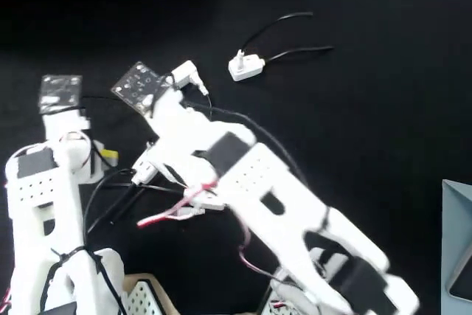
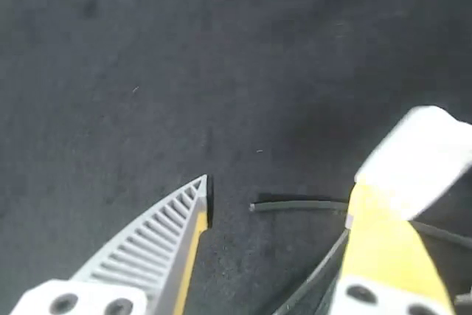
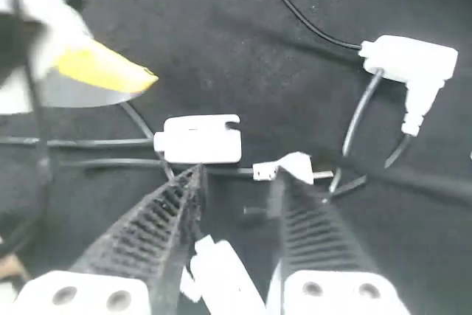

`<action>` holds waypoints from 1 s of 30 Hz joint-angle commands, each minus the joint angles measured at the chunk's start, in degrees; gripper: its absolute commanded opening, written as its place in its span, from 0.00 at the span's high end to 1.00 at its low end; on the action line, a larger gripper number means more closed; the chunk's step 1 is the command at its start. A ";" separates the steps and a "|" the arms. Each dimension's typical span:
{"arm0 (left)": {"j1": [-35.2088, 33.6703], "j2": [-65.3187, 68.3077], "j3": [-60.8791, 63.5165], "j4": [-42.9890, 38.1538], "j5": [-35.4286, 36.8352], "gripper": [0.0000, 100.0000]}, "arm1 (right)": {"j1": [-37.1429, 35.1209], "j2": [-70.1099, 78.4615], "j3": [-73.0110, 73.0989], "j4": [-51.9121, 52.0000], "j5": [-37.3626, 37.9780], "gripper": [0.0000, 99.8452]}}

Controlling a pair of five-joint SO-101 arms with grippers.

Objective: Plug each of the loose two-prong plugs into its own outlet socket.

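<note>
Right wrist view shows you the right gripper well above the black surface. Its dark ribbed fingers stand a narrow gap apart, with nothing clamped between the tips. Just beyond one tip a white rectangular piece lies across the black cords. Right at the other tip sits a small white connector with a metal prong pointing sideways. A white shape shows low between the fingers; you cannot tell what it is or whether they touch it. Well apart from them lies an angled white plug with a cord running off it. A yellow fingertip of the other arm shows near the rectangular piece.

Left wrist view gives you the left gripper with its fingers spread wide and holding nothing. A black cord end lies on the surface between them. Beyond the yellow finger is a blurred white piece that you cannot make out.

High view places the left arm and the slanting right arm bent over the left part of the surface. A white plug lies farther out, well apart from both arms, with two cords curling away from it.
</note>
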 commanded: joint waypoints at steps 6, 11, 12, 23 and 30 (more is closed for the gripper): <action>9.54 0.62 -3.74 0.97 -4.57 0.70 | 16.70 -16.57 11.03 4.13 -0.70 0.99; 12.44 11.25 -7.78 0.97 -4.92 0.70 | 23.30 -19.65 16.31 4.04 -0.70 0.98; 12.79 14.51 -9.27 0.97 -4.92 0.70 | 23.91 -19.65 16.84 4.04 -0.70 0.98; 14.37 39.47 -22.02 0.70 -8.79 0.71 | 24.44 -19.65 25.63 -4.66 -0.70 0.98; 14.29 43.78 -29.93 -0.70 -8.62 0.91 | 24.44 -19.65 26.15 -5.27 -0.70 0.98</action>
